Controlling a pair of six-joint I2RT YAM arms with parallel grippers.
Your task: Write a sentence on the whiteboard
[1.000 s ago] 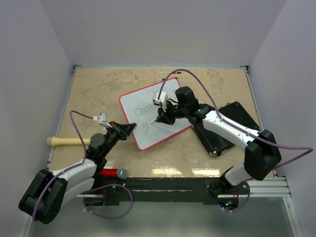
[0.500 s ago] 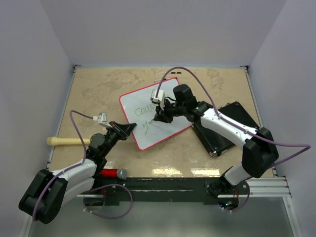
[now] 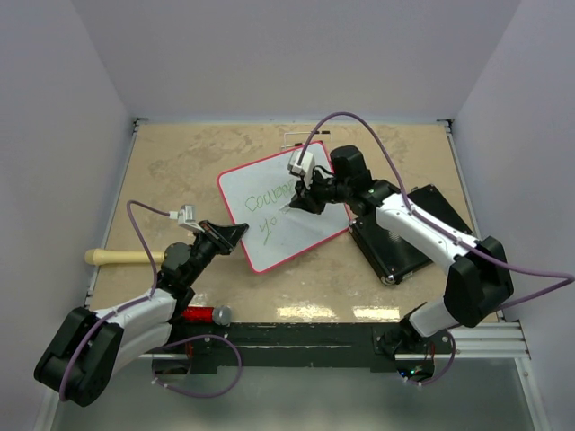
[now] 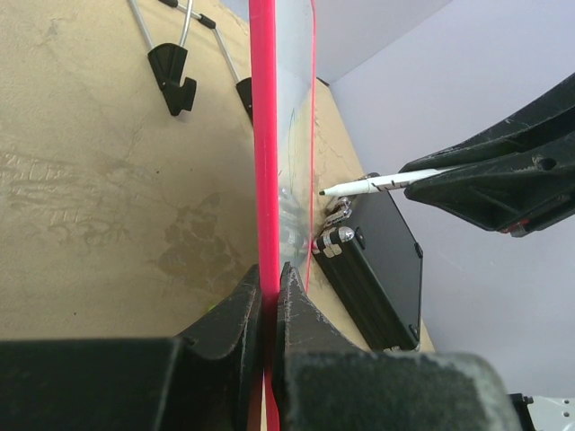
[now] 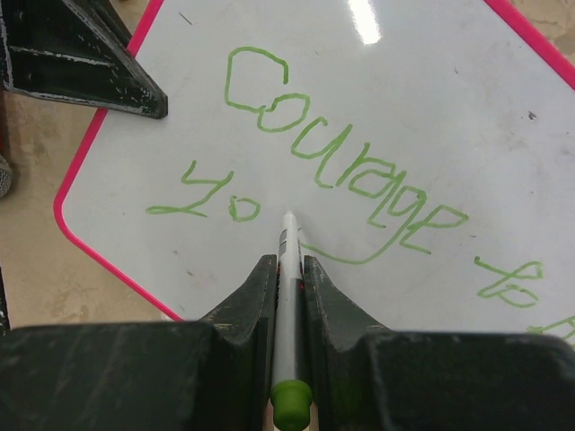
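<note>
The whiteboard (image 3: 301,235), white with a thin red rim, lies tilted at the table's middle. Green writing reads "Courage" (image 5: 346,153), with "yo" (image 5: 207,199) on a lower line. My left gripper (image 3: 235,235) is shut on the board's near left rim (image 4: 262,135), which runs between its jaws (image 4: 269,280). My right gripper (image 3: 301,202) is shut on a white marker (image 5: 287,238) with a green end cap. The marker tip sits just right of the "yo", at or just off the surface. From the left wrist the marker (image 4: 386,182) points at the board face.
A black rectangular pad (image 3: 409,229) lies right of the board, under my right forearm. A pale wooden handle (image 3: 121,258) rests at the left edge. A red and silver object (image 3: 202,315) lies by the front rail. The board's wire stand (image 3: 296,139) sticks out behind it.
My right gripper moved right and slightly back with the marker, and an "o" now follows the first letter of the lower line. The left gripper has kept its hold on the rim.
</note>
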